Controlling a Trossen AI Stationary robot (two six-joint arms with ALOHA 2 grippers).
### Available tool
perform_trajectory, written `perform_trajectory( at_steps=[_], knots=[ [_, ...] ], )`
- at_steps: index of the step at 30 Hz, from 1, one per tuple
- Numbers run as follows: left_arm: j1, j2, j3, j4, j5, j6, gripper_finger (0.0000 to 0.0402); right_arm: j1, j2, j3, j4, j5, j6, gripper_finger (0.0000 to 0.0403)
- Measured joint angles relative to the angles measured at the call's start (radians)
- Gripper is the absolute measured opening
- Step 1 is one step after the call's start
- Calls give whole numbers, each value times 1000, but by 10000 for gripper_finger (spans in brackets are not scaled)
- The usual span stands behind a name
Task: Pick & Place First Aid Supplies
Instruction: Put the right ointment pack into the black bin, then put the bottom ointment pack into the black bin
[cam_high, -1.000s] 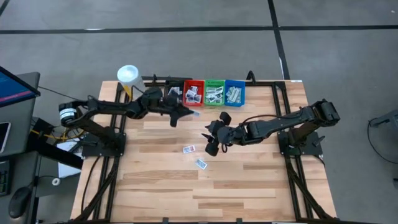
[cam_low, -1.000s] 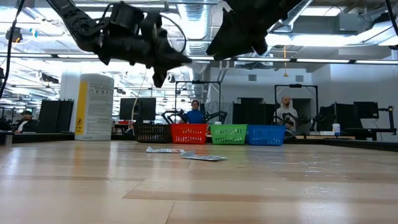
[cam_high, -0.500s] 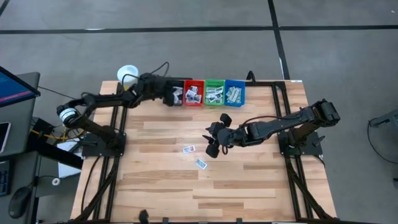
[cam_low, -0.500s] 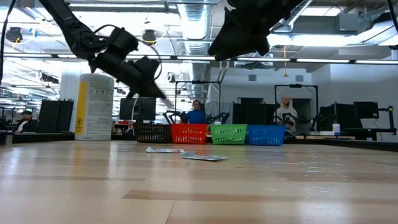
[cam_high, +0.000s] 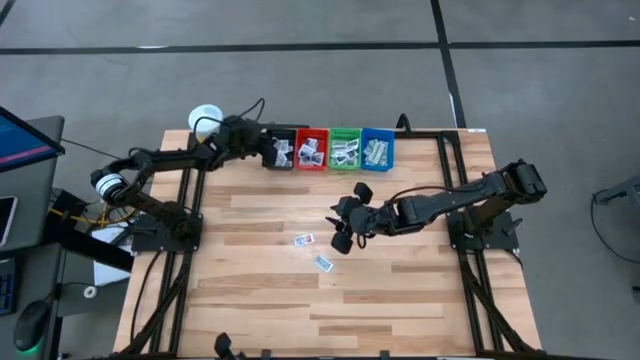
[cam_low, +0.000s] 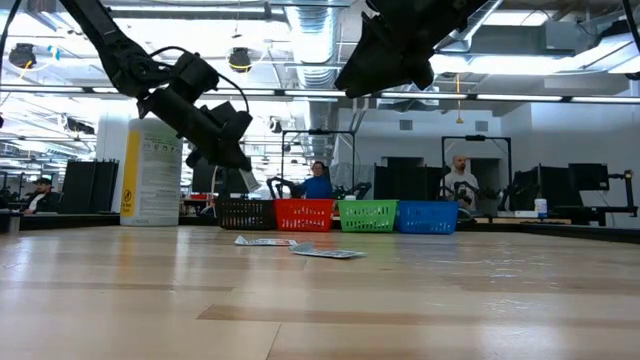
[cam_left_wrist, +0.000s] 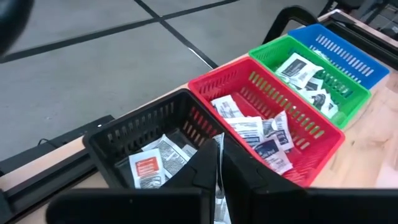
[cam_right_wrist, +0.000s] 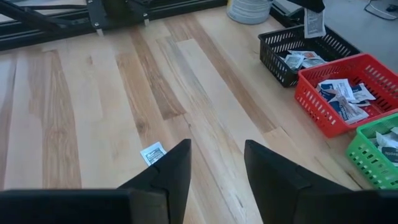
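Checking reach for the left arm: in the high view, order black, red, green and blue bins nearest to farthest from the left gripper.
1. black bin, under the left gripper
2. red bin, next along
3. green bin, third
4. blue bin, row's far end

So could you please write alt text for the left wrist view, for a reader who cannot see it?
The left gripper holds a thin white packet between its dark fingers, above a black bin that has a few packets inside. Beside it stand a red bin, a green bin and a blue bin in a row; the red and green ones hold white packets.
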Motion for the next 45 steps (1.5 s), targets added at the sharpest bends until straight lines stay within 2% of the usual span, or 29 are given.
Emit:
perform_trajectory(
  at_steps=[7, 19, 24, 28, 33, 39, 45],
  knots=[
    [-11, 0, 0, -8, 1, 0, 34, 0, 0, 0, 0, 0, 0, 145],
    [-12, 0, 0, -91, 0, -7, 126, 0, 0, 0, 0, 0, 0, 140],
    [-35, 0, 0, -121, 87, -17, 140, 14, 1, 0, 0, -53, 0, 142],
    [-110, 0, 0, -123, 191, -17, 138, 43, 46, -1, 8, -149, 0, 140],
    [-255, 0, 0, -123, 211, -17, 136, 89, 169, -2, 82, -264, 0, 134],
    [-435, 0, 0, -121, 208, -17, 137, 113, 288, -3, 181, -271, 0, 123],
    [-577, 0, 0, -113, 190, -16, 132, 111, 328, -1, 200, -287, 0, 116]
  ],
)
